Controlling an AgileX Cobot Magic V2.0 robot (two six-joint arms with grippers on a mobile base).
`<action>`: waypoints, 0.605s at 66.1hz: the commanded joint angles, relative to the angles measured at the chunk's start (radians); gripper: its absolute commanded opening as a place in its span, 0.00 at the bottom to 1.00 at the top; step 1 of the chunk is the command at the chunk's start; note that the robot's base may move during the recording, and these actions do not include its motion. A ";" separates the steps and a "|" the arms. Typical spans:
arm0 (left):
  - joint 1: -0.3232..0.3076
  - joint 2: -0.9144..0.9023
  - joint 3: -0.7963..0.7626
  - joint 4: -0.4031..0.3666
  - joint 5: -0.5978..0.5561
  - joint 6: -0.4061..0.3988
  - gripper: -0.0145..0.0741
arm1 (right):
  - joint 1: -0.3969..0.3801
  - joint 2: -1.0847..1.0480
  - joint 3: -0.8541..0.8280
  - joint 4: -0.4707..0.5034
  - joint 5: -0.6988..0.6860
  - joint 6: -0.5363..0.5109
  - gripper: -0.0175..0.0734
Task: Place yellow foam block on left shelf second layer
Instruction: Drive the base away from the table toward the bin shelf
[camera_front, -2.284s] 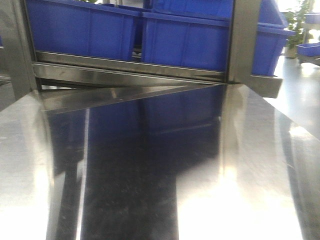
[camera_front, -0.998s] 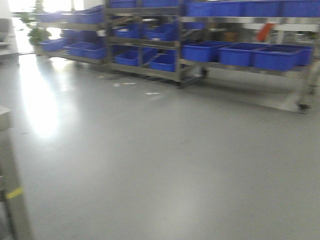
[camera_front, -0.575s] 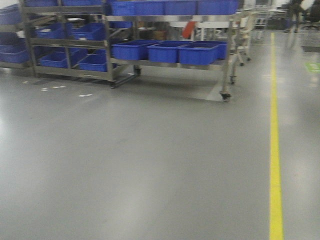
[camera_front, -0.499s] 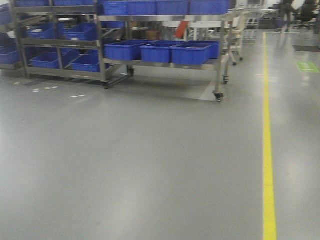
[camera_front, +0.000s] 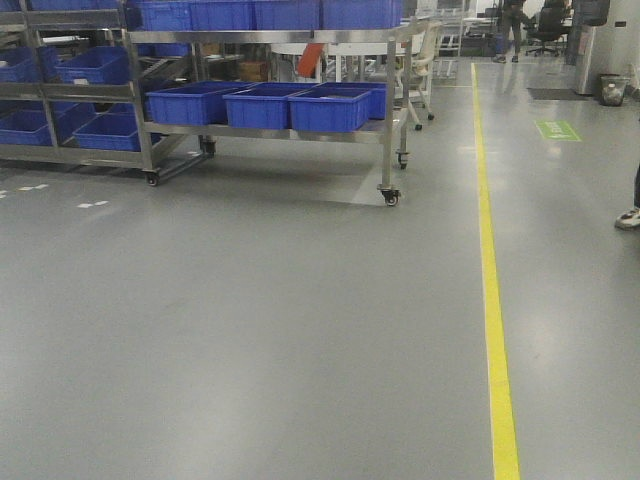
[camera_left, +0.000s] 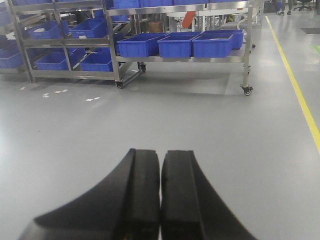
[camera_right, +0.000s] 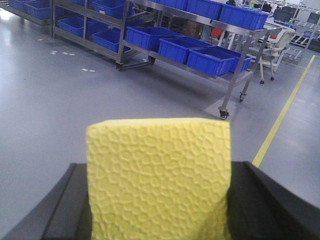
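The yellow foam block fills the lower middle of the right wrist view, its pebbled face toward the camera. My right gripper is shut on it, with a black finger at each side. My left gripper is shut and empty, its two black fingers pressed together, held above the grey floor. Steel shelf racks with blue bins stand far ahead at the left. Neither gripper shows in the front view.
A yellow floor line runs away on the right. A wheeled steel rack carries blue bins on its lower layer. A person's shoe is at the right edge. Office chairs stand far back. Grey open floor lies ahead.
The front view has swung from a close steel shelf top to the open floor, then on rightwards; the racks slid left and the yellow line came into view.
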 joint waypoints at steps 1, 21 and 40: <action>0.000 -0.014 0.026 0.001 -0.088 -0.004 0.32 | -0.007 0.014 -0.030 0.004 -0.090 -0.001 0.49; 0.000 -0.014 0.026 0.001 -0.088 -0.004 0.32 | -0.007 0.014 -0.030 0.004 -0.090 -0.001 0.49; 0.000 -0.014 0.026 0.001 -0.088 -0.004 0.32 | -0.007 0.014 -0.030 0.004 -0.090 -0.001 0.49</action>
